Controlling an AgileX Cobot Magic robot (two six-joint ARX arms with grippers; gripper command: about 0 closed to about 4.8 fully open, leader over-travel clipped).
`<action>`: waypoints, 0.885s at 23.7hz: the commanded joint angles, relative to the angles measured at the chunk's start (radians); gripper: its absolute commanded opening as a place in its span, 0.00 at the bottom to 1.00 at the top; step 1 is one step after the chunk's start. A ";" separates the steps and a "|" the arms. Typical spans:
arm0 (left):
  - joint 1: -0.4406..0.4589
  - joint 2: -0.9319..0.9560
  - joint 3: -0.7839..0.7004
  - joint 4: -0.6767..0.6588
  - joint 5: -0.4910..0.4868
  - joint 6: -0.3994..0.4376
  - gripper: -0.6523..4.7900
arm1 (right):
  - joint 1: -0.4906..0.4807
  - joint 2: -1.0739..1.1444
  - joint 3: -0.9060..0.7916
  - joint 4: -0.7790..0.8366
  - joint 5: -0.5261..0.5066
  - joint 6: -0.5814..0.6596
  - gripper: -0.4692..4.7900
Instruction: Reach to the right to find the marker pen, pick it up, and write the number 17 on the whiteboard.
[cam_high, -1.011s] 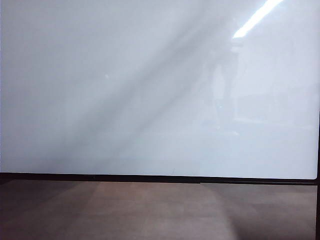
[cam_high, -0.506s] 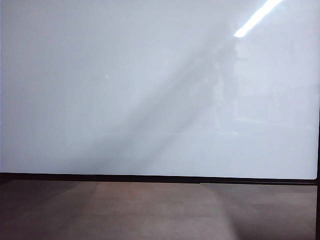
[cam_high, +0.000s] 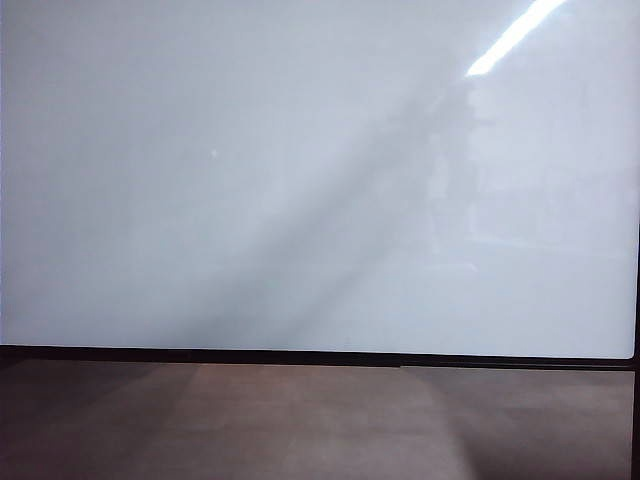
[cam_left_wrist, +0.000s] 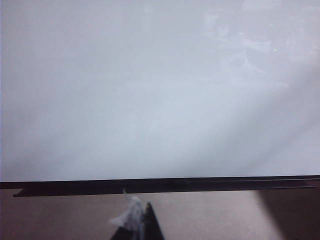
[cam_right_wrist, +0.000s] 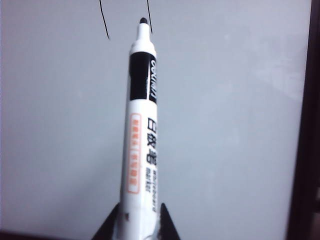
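While the exterior view is checked first, the whiteboard (cam_high: 300, 180) fills nearly the whole frame, its thin black frame (cam_high: 300, 356) running along the lower part above the brown surface (cam_high: 300, 430). A bright light streak (cam_high: 515, 35) sits at upper right. Neither of my grippers appears there.

Left wrist view: my left gripper (cam_left_wrist: 145, 225) shows only as a dark tip at bottom centre with a white scrap (cam_left_wrist: 127, 215) beside it; I cannot tell how its jaws stand.

Right wrist view: my right gripper (cam_right_wrist: 136, 227) is clamped on the marker pen (cam_right_wrist: 142, 135), uncapped, tip toward the whiteboard near two black strokes (cam_right_wrist: 104, 20) at the upper edge.
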 joint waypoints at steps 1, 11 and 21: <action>0.002 0.001 0.001 0.009 0.000 -0.003 0.11 | -0.012 -0.002 -0.005 -0.095 0.007 -0.122 0.09; 0.002 0.001 0.001 0.006 0.000 -0.003 0.11 | -0.286 -0.234 -0.242 -0.078 -0.116 -0.117 0.09; 0.002 0.001 0.001 0.006 0.000 -0.003 0.11 | -0.310 -0.266 -0.506 0.132 -0.116 -0.052 0.09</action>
